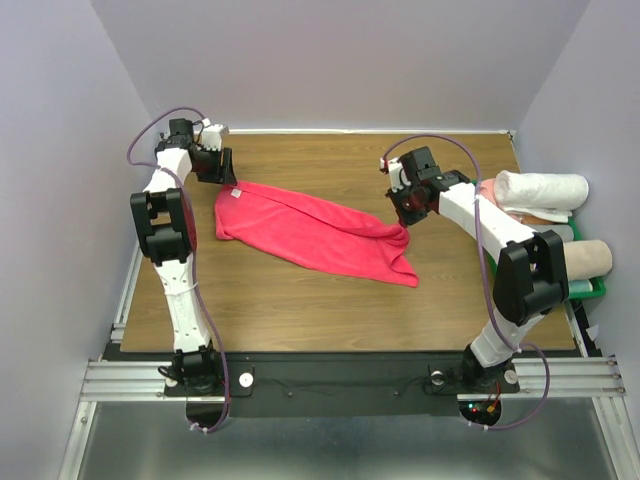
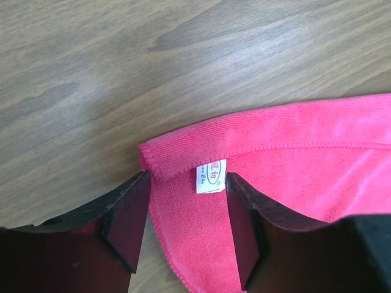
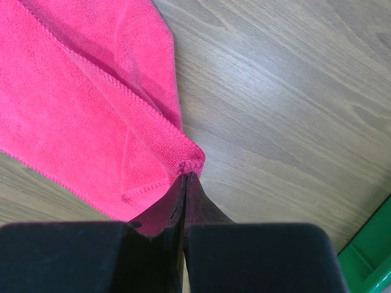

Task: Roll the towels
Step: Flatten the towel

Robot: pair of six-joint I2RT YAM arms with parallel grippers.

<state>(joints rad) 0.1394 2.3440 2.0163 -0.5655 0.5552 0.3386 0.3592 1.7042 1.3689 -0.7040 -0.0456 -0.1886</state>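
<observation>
A bright pinkish-red towel (image 1: 310,232) lies crumpled and partly folded across the middle of the wooden table (image 1: 300,300), running from far left to near right. My left gripper (image 1: 228,180) stands open at the towel's far-left corner. In the left wrist view its fingers straddle that corner of the towel (image 2: 293,159), on either side of the small white tag (image 2: 211,176). My right gripper (image 1: 405,225) is shut on the towel's right corner. In the right wrist view its tips (image 3: 188,176) pinch the bunched hem of the towel (image 3: 73,104).
A green bin (image 1: 592,288) stands at the table's right edge, with a white rolled towel (image 1: 540,188) and a beige rolled one (image 1: 590,258) in it. A corner of the bin (image 3: 369,262) shows in the right wrist view. Walls close off the back and both sides.
</observation>
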